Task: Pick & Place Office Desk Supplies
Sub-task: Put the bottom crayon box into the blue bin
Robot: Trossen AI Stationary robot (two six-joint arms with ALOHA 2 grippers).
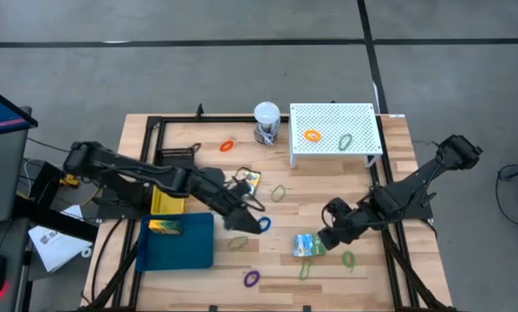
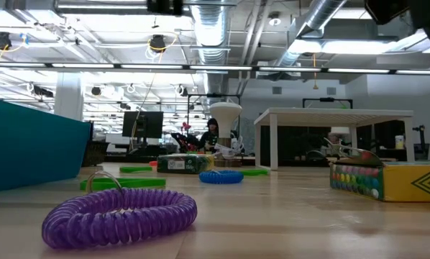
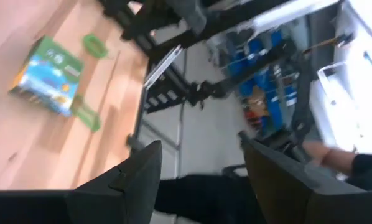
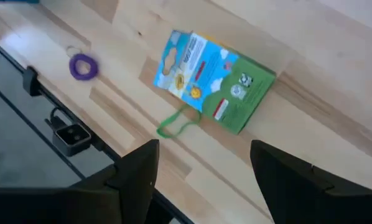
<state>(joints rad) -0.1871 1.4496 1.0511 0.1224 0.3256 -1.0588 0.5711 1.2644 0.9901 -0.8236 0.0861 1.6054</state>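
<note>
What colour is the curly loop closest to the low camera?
Purple; the coiled loop shows best in the low view.

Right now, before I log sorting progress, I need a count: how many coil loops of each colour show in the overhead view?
green loops: 5
orange loops: 2
blue loop: 1
purple loop: 1
Total: 9

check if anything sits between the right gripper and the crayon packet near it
Nothing visible does. The right gripper hangs open just beside the crayon packet, with only bare wooden table between its fingers and the packet. A thin green loop lies at the packet's edge.
</note>
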